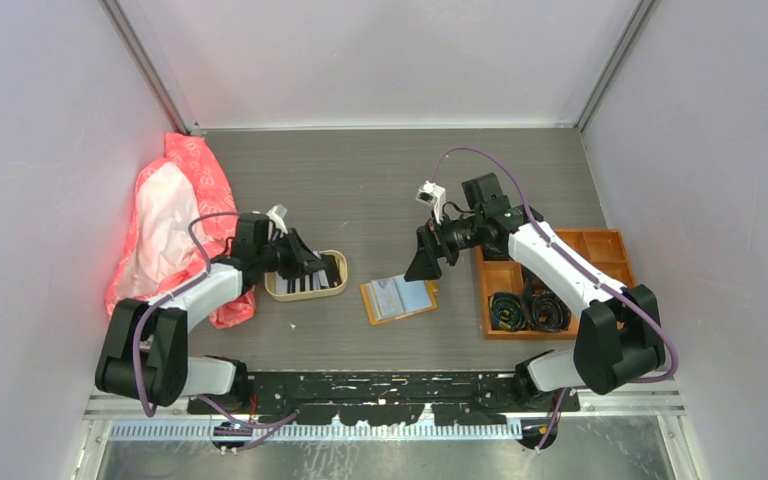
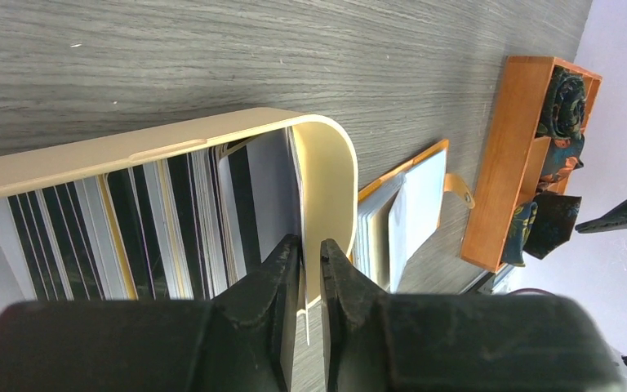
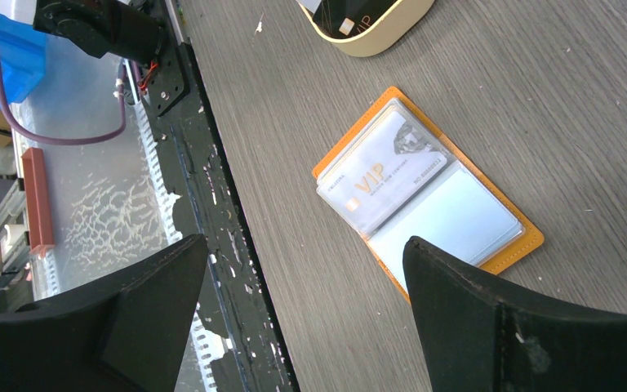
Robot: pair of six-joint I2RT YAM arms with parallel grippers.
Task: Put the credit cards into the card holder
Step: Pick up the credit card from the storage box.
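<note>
Several striped and pale credit cards [image 2: 131,220] stand on edge in a beige tray [image 2: 335,163]. The tray [image 1: 305,292] lies left of centre on the table. My left gripper [image 1: 318,262] reaches into the tray's right end. Its jaws [image 2: 310,243] stand a narrow gap apart, astride the thin edge of one pale card [image 2: 307,320]. The mustard-orange card holder [image 1: 398,298] lies open and flat at mid-table, with a VIP card [image 3: 380,167] in its clear sleeve. My right gripper [image 1: 426,262] hovers wide open above the holder's [image 3: 506,245] right end, holding nothing [image 3: 306,241].
An orange compartmented box [image 1: 600,245] with black coils [image 1: 530,308] sits at the right, under the right arm. A red-and-white cloth [image 1: 175,220] is heaped at the far left. The black base rail [image 1: 380,385] runs along the near edge.
</note>
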